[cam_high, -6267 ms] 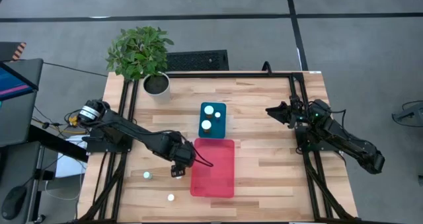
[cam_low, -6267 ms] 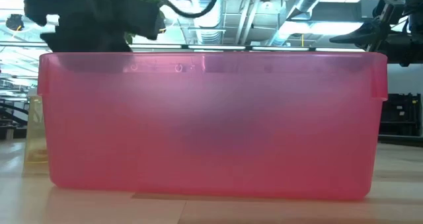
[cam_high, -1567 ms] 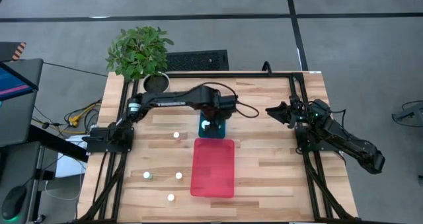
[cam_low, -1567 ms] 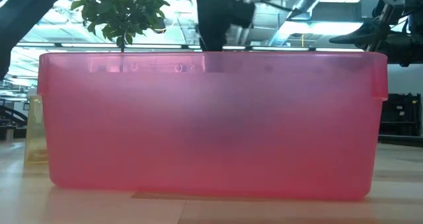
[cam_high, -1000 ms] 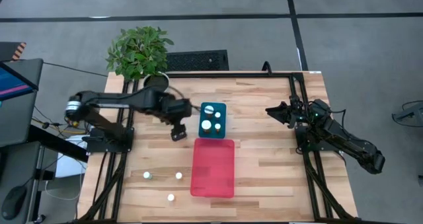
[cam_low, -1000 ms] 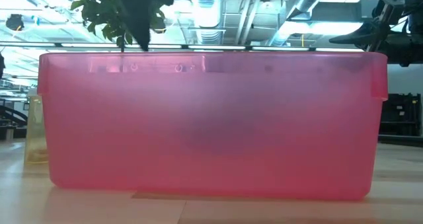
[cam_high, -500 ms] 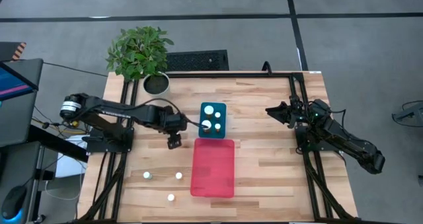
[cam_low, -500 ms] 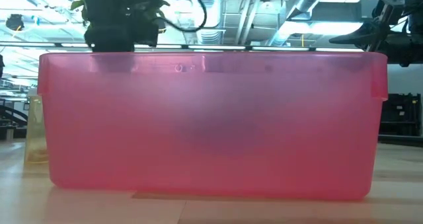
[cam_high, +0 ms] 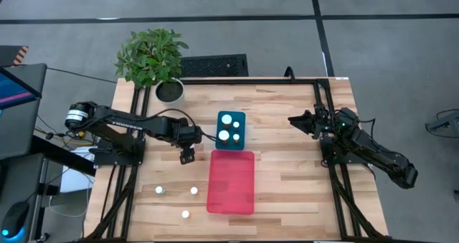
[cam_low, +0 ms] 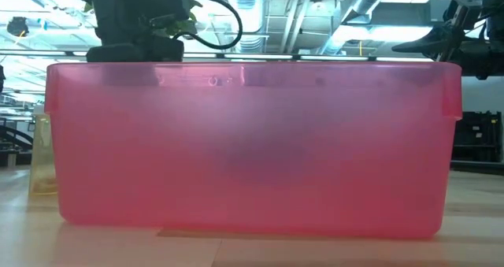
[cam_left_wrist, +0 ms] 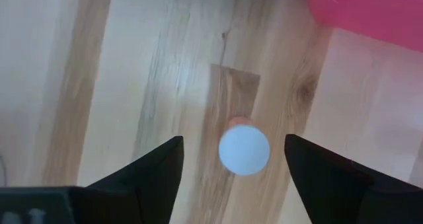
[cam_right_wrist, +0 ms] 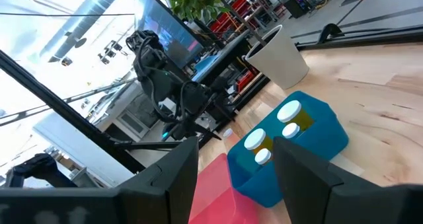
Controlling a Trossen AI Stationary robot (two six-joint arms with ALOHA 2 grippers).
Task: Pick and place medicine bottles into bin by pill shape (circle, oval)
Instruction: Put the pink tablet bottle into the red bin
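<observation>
Left hand (cam_high: 188, 155) reaches toward counter centre, fingers spread apart, pointing down. Right hand (cam_high: 293, 120) waits at three o'clock, fingers parted.

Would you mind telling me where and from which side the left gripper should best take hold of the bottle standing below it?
Probably from straight above, closing on the round white cap of the medicine bottle: it stands upright between the left gripper's open fingers, with bare table around it.

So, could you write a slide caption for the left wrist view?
Open left hand above a white-capped medicine bottle on the wooden table, near the pink bin.
</observation>
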